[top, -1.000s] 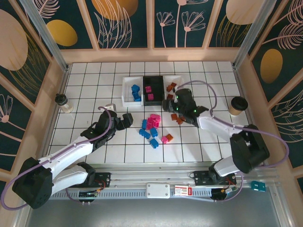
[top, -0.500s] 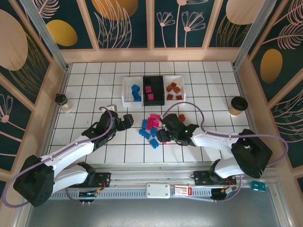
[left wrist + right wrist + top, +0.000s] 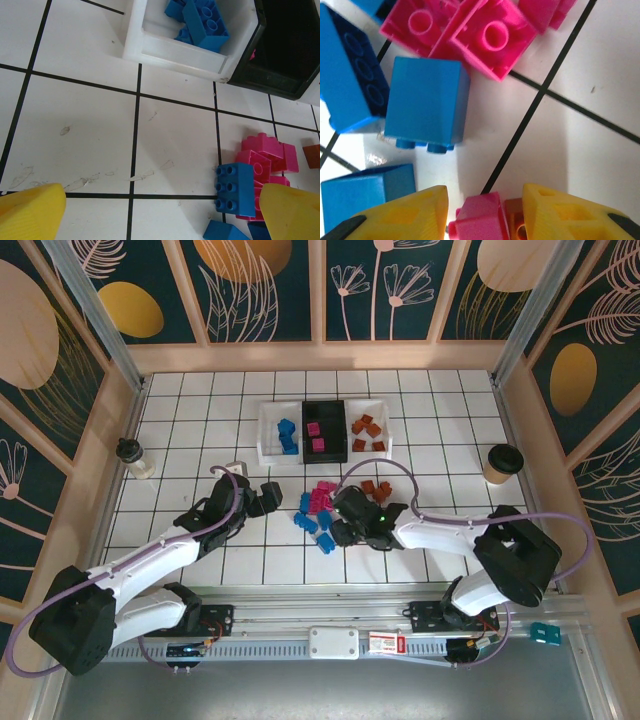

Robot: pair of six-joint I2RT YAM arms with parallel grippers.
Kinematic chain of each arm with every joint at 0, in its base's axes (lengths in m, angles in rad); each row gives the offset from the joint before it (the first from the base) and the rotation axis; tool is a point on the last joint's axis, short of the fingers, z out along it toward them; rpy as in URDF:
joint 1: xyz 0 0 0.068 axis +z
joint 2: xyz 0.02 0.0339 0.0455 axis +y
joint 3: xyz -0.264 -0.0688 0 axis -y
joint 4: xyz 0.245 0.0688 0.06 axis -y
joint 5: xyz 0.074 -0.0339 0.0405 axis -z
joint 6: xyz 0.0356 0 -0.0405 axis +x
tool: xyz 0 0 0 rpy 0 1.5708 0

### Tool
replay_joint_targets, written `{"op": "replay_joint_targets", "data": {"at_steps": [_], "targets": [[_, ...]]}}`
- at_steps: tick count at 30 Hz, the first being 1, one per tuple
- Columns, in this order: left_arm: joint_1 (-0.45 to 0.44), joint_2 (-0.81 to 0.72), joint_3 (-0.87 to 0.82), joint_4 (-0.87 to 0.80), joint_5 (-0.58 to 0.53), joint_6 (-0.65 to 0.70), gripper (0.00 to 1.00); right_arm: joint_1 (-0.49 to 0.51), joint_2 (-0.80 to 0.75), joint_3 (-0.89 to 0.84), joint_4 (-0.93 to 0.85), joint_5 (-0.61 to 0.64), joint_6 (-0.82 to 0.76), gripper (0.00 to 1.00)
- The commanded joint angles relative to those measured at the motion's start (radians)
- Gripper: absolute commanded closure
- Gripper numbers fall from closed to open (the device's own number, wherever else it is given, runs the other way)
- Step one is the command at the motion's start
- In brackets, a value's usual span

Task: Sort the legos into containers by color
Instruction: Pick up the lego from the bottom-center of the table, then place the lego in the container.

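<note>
In the right wrist view my right gripper (image 3: 485, 212) hangs low over the floor tiles, jaws open and astride a pink lego (image 3: 477, 220) and an orange-brown lego (image 3: 514, 220) stuck beside it. The right finger touches the brown one; a sliver of gap shows at the left finger. A blue lego (image 3: 427, 102) and more pink legos (image 3: 470, 30) lie just ahead. From above, this gripper (image 3: 347, 530) sits at the loose pile's right edge. My left gripper (image 3: 268, 495) is open left of the pile; a blue lego (image 3: 235, 187) lies near its right finger.
Three containers stand in a row at the back: a white bin (image 3: 266, 436) with blue bricks, a black bin (image 3: 324, 405) with pink ones, a white bin (image 3: 380, 408) with brown ones. A lidded paper cup (image 3: 500, 464) stands far right, a small bottle (image 3: 133, 457) far left. Brown bricks (image 3: 377, 489) lie behind the right arm.
My right gripper has swung from the brown bricks near the bins down to the pile's near right edge and narrowed its jaws around two bricks. The left arm has barely moved.
</note>
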Motion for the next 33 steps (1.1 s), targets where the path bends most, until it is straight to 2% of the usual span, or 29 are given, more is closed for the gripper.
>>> {"op": "replay_joint_targets", "data": {"at_steps": [1, 5, 12, 18, 23, 27, 33], "targets": [[0.004, 0.009, -0.009, 0.016, -0.002, 0.012, 0.01, 0.034, 0.004, -0.001, -0.071, 0.037, 0.021, 0.56], [0.003, 0.013, -0.007, 0.019, -0.002, 0.013, 0.01, 0.058, 0.041, 0.007, -0.099, 0.081, 0.031, 0.58], [0.003, 0.013, -0.006, 0.016, 0.001, 0.01, 0.01, 0.061, 0.021, 0.014, -0.092, 0.11, 0.029, 0.77], [0.003, 0.009, -0.006, 0.015, -0.001, 0.009, 0.01, 0.046, -0.069, 0.02, -0.07, 0.116, 0.025, 0.84], [0.003, 0.008, -0.001, 0.014, -0.002, 0.014, 0.01, -0.017, -0.145, 0.043, -0.022, 0.051, 0.018, 0.86], [0.004, 0.007, -0.001, 0.014, -0.003, 0.014, 0.01, -0.12, -0.139, 0.103, 0.082, -0.032, -0.005, 0.87], [0.003, 0.005, 0.002, 0.017, 0.006, 0.009, 0.01, -0.243, 0.079, 0.319, 0.261, -0.054, -0.041, 0.87]]}}
